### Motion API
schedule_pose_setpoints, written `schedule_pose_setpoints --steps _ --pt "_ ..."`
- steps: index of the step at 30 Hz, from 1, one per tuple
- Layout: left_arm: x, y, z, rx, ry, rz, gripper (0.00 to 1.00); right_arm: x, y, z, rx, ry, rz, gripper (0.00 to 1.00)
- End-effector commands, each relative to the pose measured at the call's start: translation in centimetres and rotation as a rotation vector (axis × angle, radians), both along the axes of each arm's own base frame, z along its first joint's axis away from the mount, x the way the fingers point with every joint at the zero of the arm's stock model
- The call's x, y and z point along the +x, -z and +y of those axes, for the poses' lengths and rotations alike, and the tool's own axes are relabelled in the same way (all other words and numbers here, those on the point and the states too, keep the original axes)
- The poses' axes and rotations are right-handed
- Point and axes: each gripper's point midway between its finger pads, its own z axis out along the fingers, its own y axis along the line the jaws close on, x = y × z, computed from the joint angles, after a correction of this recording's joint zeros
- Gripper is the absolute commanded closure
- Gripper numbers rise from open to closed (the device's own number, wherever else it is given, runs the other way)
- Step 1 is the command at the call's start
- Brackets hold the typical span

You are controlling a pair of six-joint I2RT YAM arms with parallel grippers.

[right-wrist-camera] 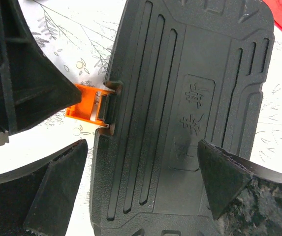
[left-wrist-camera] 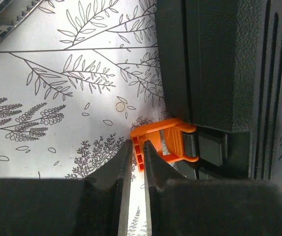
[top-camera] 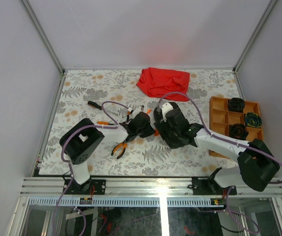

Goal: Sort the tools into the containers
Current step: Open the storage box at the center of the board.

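The black case (right-wrist-camera: 190, 98) lies flat on the floral mat, lid shut, its orange latch (right-wrist-camera: 84, 105) sticking out to the left. My left gripper (left-wrist-camera: 136, 147) is shut on the outer tab of the orange latch (left-wrist-camera: 168, 142), right beside the black case (left-wrist-camera: 219, 64). My right gripper (right-wrist-camera: 141, 147) hangs open just over the lid, one finger on each side, holding nothing. In the top view both grippers meet at mid-table, left gripper (top-camera: 149, 129) and right gripper (top-camera: 172, 132). Loose tools lie left of them: pliers (top-camera: 119, 147) and a screwdriver (top-camera: 97, 105). The orange tray (top-camera: 218, 118) stands at the right.
A red cloth (top-camera: 163, 81) is bunched at the back middle of the mat. Black round items sit in some of the tray's far-right compartments. More small orange-and-black tools lie just behind the left gripper. Grey walls close in the mat on three sides.
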Motion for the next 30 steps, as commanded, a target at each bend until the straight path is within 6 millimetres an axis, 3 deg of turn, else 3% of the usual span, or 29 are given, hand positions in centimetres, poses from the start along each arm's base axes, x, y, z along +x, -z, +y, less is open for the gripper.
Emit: schedule_pose_setpoints --steps 1,13,30 --pt "-2.2 4.8 2.9 0.156 0.000 0.091 1.00 1.2 -0.4 -0.8 -0.087 0.026 -0.107 0.01" --pt "-2.3 5.2 3.4 0.177 -0.005 0.099 1.00 1.5 0.6 -1.6 -0.184 0.058 -0.129 0.01" --pt "-2.7 6.4 5.1 0.256 -0.014 0.117 1.00 2.0 -4.8 -4.3 -0.160 0.187 -0.176 0.01"
